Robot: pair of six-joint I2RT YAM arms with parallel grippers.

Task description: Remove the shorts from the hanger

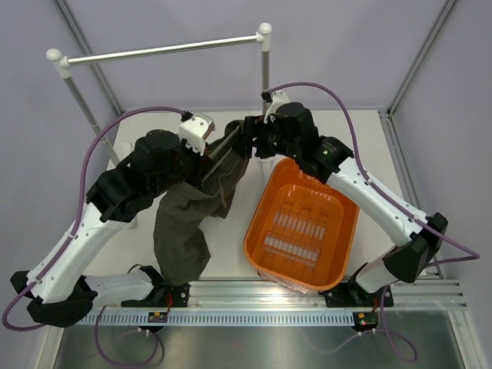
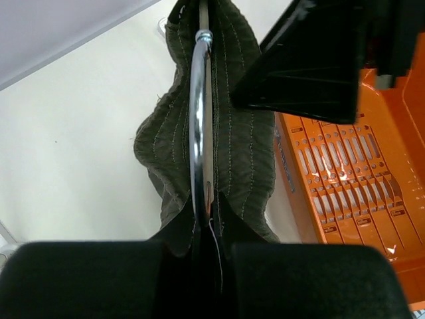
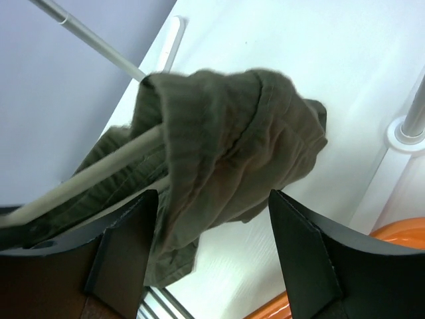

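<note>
Two arms meet over the back middle of the white table (image 1: 224, 250), just left of the orange basket (image 1: 304, 231), below the silver rail (image 1: 165, 50). The left gripper (image 2: 206, 232) is pressed together on the chrome hook of the hanger (image 2: 197, 119); in the left wrist view the hook curves up and away from the dark fingers (image 2: 99, 279), with ribbed olive cloth lying on both sides of it. The shorts (image 1: 184, 223) hang on the hanger (image 1: 227, 154) between the two wrists. From there they trail down in the top view, toward the near edge of the table, as one long dark fold beside the left arm. The right gripper (image 3: 212, 196) is spread wide around the bunched end of the shorts (image 3: 226, 139), where the cloth wraps the pale bar of the hanger (image 3: 99, 169). The right gripper's left finger (image 3: 126, 246) sits against the hanging folds, while white table shows between the cloth and its right finger (image 3: 305, 252), so nothing is pinched there. The basket (image 2: 332, 173) shows just beside the shorts (image 2: 246, 153) in the left wrist view, its slotted floor bare.
</note>
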